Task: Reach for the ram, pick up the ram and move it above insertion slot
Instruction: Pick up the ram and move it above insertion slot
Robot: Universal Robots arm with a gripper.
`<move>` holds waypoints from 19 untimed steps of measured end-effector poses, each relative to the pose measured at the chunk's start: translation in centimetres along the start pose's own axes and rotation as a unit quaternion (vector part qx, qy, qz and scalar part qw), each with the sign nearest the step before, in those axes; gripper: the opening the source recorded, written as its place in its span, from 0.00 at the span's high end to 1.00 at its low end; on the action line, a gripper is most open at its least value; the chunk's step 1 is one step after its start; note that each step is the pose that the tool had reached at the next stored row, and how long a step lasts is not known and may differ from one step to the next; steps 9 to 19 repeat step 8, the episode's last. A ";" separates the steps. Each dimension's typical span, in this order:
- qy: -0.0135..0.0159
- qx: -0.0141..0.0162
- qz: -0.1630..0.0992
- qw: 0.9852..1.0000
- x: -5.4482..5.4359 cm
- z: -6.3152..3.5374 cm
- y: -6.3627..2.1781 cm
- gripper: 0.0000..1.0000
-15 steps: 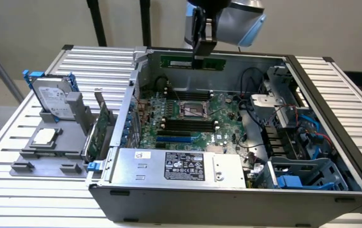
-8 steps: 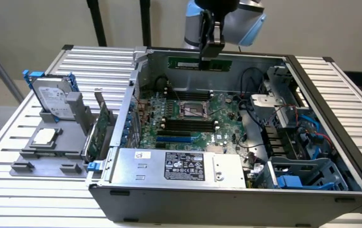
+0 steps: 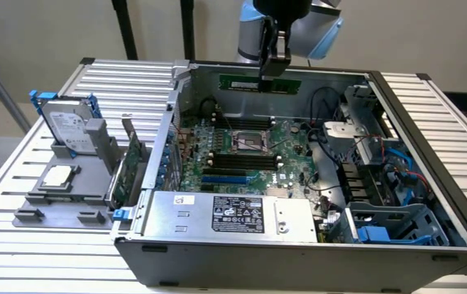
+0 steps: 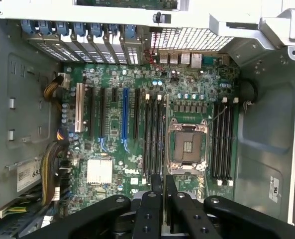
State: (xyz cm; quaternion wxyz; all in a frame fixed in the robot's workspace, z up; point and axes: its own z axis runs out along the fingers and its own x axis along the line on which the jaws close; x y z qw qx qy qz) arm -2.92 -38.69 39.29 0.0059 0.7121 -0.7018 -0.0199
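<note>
The gripper point(image 3: 271, 72) hangs over the far wall of the open computer case point(image 3: 429, 153), its jaws clamped on the ram point(image 3: 260, 84). The green stick is held at about its middle, its long axis running level from 9 o'clock to 3 o'clock in the exterior view, along the case's back wall and clear of the board. In the wrist view the fingers point(image 4: 157, 191) stand nearly together, gripping the stick's thin edge between them. The motherboard point(image 3: 242, 153) lies below and toward 6 o'clock from the jaws in the exterior view, with its dark memory slots point(image 3: 240, 160) just beside the processor socket point(image 3: 247, 142). The arm point(image 3: 287, 24) comes straight down from above, wrist vertical, camera facing the board.
</note>
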 end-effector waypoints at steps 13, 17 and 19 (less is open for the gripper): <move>0.000 0.000 0.000 1.000 0.0 0.01 0.00 0.86; 0.000 0.000 0.000 1.000 0.0 0.01 0.00 0.86; 0.000 0.000 0.000 1.000 0.0 0.01 0.00 0.86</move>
